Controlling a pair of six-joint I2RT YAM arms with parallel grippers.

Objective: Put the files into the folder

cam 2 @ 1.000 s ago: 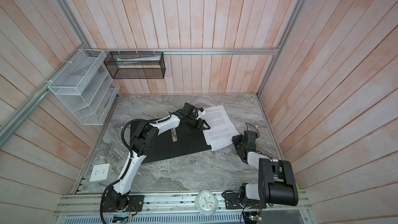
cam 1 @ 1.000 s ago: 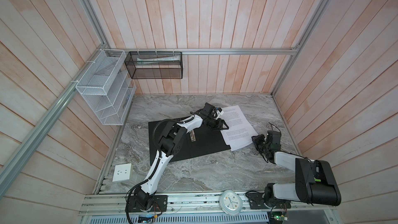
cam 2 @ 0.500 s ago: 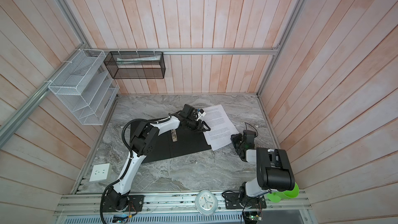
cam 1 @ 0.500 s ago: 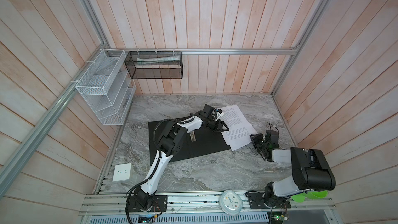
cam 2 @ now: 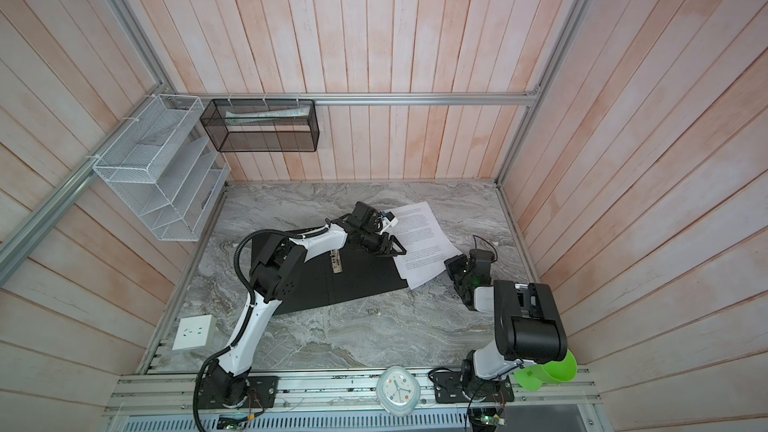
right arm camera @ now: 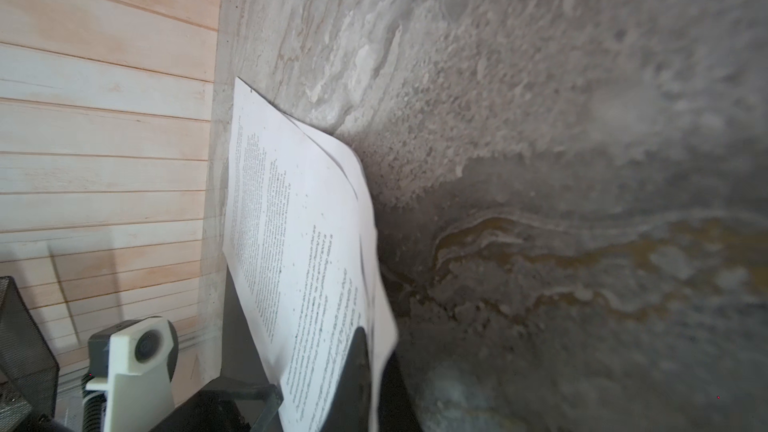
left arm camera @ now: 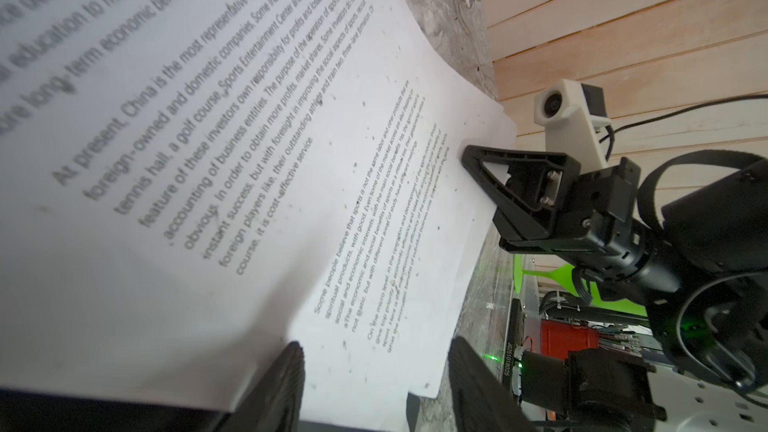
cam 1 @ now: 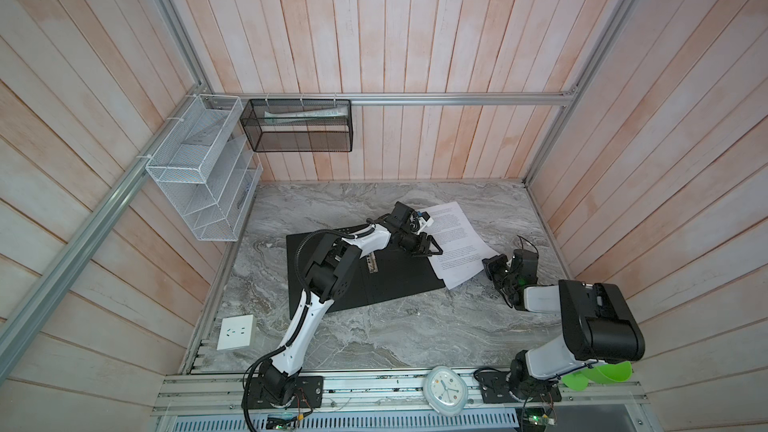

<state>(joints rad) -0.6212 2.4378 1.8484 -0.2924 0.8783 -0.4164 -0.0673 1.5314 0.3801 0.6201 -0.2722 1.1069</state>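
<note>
Nearest, the right jaws (cam 1: pixel 492 266) are clamped tight on the near right edge of the files (cam 1: pixel 456 238), which curls up off the bench (cam 1: pixel 374 338) there. The sheets lie mostly on the stone, with their left margin overlapping the open folder (cam 1: pixel 390 280), which lies black inside up. The left jaws (cam 1: pixel 432 248) stand apart over that margin with the paper beneath them, gripping nothing. On the far wall, the black mesh basket (cam 1: pixel 301 147) holds pale sheets (cam 1: pixel 303 115). What is in the white wire rack (cam 1: pixel 199 184) beside it cannot be made out.
</note>
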